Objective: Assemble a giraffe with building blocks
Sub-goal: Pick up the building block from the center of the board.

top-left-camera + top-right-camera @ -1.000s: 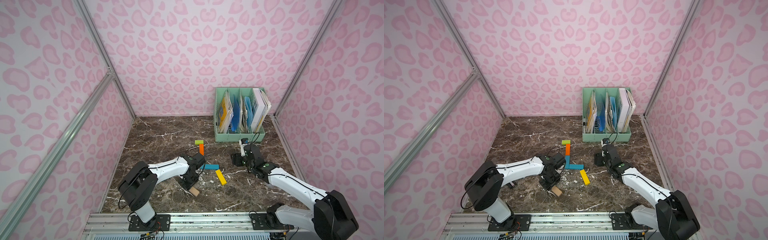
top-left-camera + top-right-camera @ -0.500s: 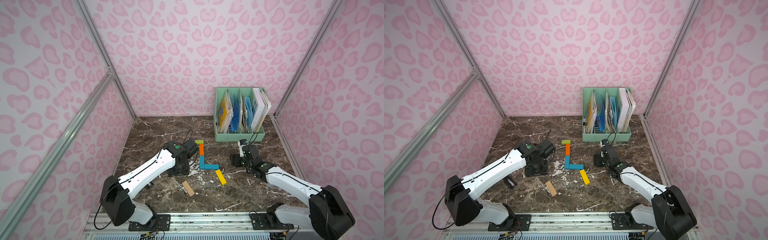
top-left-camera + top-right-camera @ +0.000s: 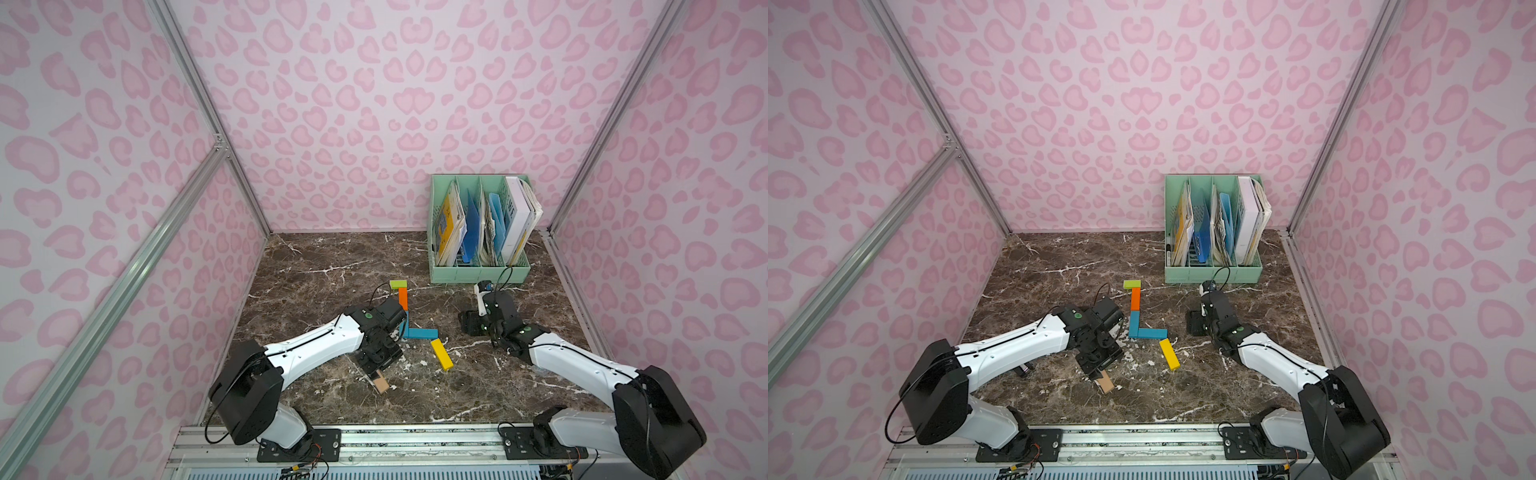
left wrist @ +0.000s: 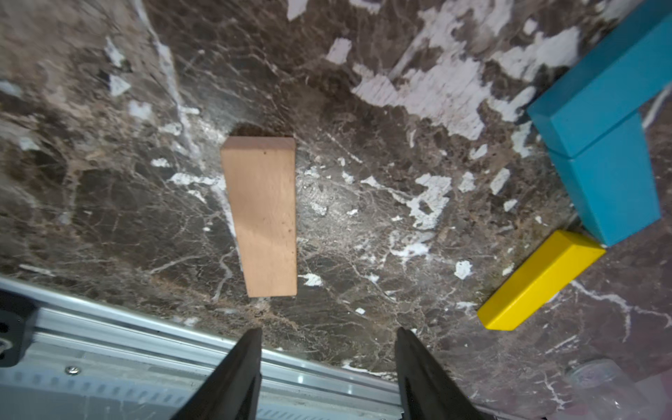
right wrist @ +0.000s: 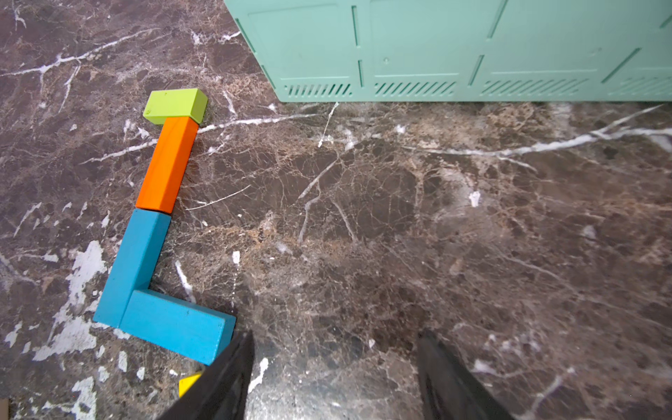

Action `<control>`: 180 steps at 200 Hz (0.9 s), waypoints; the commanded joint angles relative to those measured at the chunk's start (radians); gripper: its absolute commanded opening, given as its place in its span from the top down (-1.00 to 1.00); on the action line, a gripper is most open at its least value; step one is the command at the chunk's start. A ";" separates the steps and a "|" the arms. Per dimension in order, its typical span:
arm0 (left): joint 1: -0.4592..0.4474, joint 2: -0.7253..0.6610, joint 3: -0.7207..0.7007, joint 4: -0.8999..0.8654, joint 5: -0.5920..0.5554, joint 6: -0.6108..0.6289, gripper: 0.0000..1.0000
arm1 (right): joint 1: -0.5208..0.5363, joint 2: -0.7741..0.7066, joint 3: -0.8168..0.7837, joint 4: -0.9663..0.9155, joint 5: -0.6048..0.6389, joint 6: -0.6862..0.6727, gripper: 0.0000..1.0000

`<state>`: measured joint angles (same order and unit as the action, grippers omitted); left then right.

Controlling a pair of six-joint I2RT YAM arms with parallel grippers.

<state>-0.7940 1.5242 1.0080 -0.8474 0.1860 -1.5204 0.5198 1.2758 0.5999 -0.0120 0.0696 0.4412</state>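
The marbled desk [image 3: 332, 257] fills the lower middle of both top views, with a mint file rack [image 3: 478, 272] at its upper right. At mid-frame lies the giraffe [image 3: 419, 332], nearly whole. It has a lime green block [image 3: 1132, 284], an orange block [image 3: 1135, 299], two teal blocks [image 3: 1152, 332] in an L, and a yellow block [image 3: 1169, 354] slanting below as a leg.

The change is that the tan block [image 4: 263, 214], seemingly gripped a second ago, now lies loose at the centre of the left wrist view, apart from the figure. The left fingers [image 4: 251, 349] stand released and empty over it. The right fingers [image 5: 240, 356] are parted and empty beside the teal body. The second leg looks unplaced, so a regrasp probably comes next.
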 commanded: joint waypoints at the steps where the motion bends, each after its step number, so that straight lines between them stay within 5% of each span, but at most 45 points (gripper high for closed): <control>1: 0.001 0.031 -0.004 0.004 0.014 -0.056 -0.23 | 0.000 -0.003 -0.007 0.027 -0.007 0.003 -0.46; 126: 0.075 0.062 -0.174 0.131 0.009 0.013 -0.20 | 0.000 0.006 -0.022 0.038 -0.018 -0.003 -0.46; 169: 0.089 0.084 -0.155 0.124 -0.017 0.107 0.14 | 0.000 0.005 -0.015 0.036 -0.024 0.003 -0.43; 180: 0.090 0.087 -0.149 0.108 -0.029 0.137 0.41 | 0.000 0.005 -0.015 0.035 -0.026 0.003 -0.43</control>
<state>-0.7067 1.5967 0.8528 -0.7265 0.2184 -1.4601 0.5190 1.2846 0.5812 0.0048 0.0456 0.4412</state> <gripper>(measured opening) 0.416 0.714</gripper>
